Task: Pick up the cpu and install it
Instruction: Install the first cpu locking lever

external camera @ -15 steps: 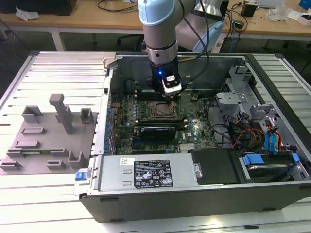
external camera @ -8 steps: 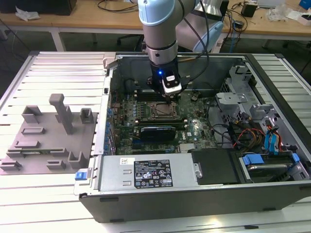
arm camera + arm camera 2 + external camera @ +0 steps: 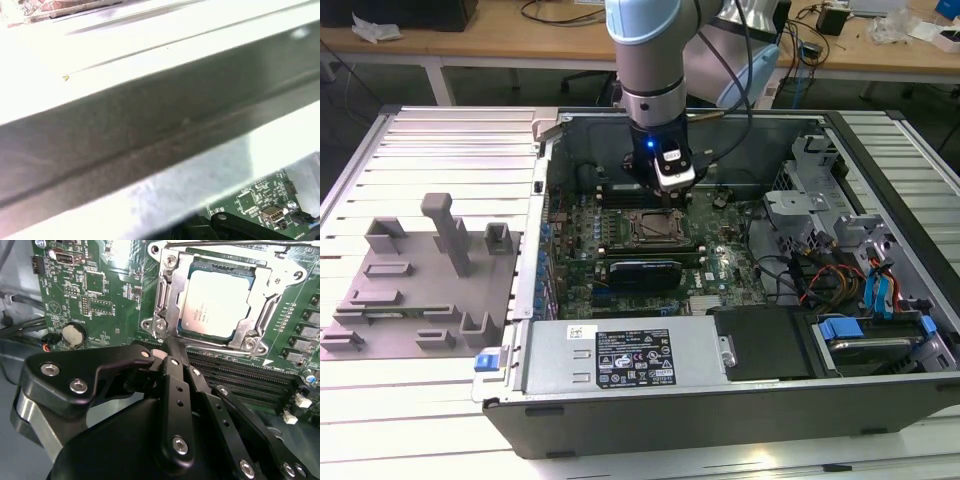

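One arm is reaching down into the open computer case (image 3: 880, 400), which is lying on its side on the slatted metal table (image 3: 440, 150). Its tool (image 3: 663, 188) is hovering just above the motherboard (image 3: 720, 265), close to the far edge of the socket (image 3: 653, 228) as the exterior view is showing it. In the second wrist view the tool (image 3: 172, 342) is showing its black fingers (image 3: 176, 371) drawn together into a narrow point, with nothing between them, and that point is hanging just beside the socket's (image 3: 167, 300) metal frame at one corner.

The cpu (image 3: 216, 302) is already sitting inside the socket, its pale silver top lying flat and facing up, framed on all sides by the metal bracket, apart from the fingertips. Dark memory slots (image 3: 250, 372) are running alongside the socket, and a round coin battery (image 3: 74, 335) is sitting on the green board well off to one side.

In the exterior view a grey plastic fixture (image 3: 420, 290) with upright blocks is resting on the table at the exterior view's left of the case. In the first wrist view a grey case wall (image 3: 150, 135) is stretching across, with a corner of the green motherboard (image 3: 260, 200) peeking in beneath it.
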`<state>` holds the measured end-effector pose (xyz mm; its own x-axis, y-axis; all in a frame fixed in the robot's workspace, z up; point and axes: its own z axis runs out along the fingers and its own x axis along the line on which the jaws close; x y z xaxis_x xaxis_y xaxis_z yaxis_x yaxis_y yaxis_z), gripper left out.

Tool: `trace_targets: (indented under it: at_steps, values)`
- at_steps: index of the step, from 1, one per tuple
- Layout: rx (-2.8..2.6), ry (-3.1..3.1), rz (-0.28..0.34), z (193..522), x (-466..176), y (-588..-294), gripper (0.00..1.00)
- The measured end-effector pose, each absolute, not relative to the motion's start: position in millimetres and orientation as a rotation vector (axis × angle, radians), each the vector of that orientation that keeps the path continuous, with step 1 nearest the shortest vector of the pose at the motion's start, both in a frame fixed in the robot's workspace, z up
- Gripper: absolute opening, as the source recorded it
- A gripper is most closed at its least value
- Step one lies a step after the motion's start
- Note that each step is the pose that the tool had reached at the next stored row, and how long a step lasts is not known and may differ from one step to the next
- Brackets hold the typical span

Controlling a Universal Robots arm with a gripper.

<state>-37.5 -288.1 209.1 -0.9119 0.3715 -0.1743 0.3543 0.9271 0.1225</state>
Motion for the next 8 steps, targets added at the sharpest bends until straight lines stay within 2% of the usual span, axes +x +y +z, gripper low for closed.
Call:
trace_targets:
  at_steps: [3,8]
  values:
    - [0.548,2.891,0.114,212.9,-37.5,-288.1,0.11]
    - [0.544,2.916,0.001,213.0,-37.5,-288.5,0.11]
